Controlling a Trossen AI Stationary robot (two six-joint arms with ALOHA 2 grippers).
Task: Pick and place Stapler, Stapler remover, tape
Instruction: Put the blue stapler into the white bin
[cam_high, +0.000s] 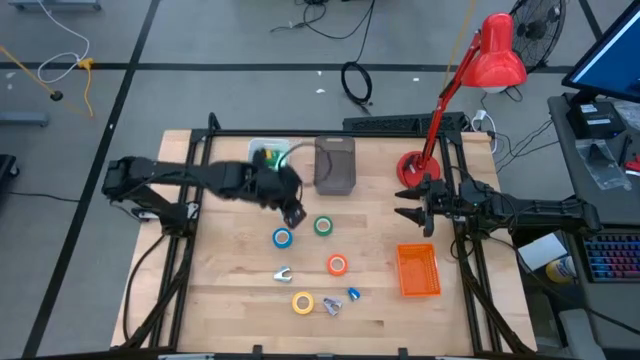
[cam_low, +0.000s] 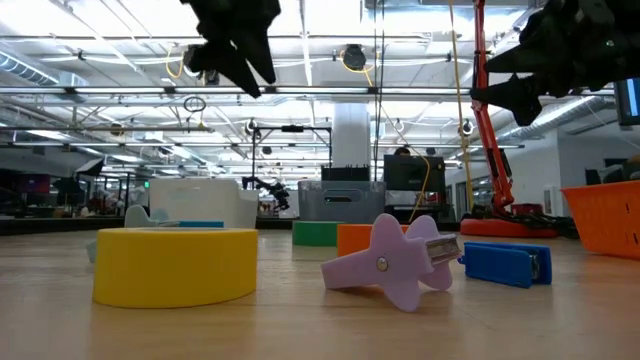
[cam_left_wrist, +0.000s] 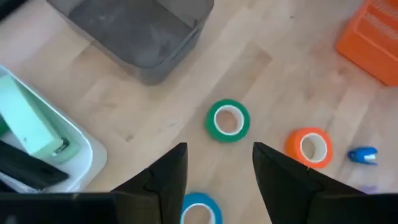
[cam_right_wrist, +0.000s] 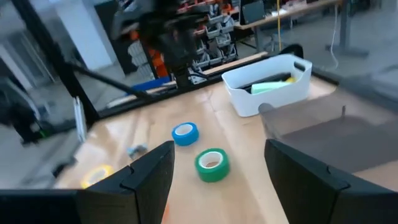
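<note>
Four tape rolls lie flat on the table: blue (cam_high: 283, 238), green (cam_high: 323, 226), orange (cam_high: 337, 265) and yellow (cam_high: 302, 302). A green stapler (cam_left_wrist: 28, 127) lies in the white bin (cam_high: 262, 150). Three small claw-shaped removers rest on the wood: pale (cam_high: 283, 273), purple (cam_high: 332, 306) and blue (cam_high: 353, 294). My left gripper (cam_high: 293, 213) hangs open in the air above the table, between the white bin and the blue tape (cam_left_wrist: 200, 210). My right gripper (cam_high: 412, 215) hangs open near the right side, with the green tape (cam_right_wrist: 212, 164) ahead of it.
A grey bin (cam_high: 335, 165) stands at the far middle, beside the white bin. An orange basket (cam_high: 418, 270) sits toward the right near side. A red desk lamp (cam_high: 412, 168) stands at the far right, close behind my right gripper. Bare wood lies toward the near left.
</note>
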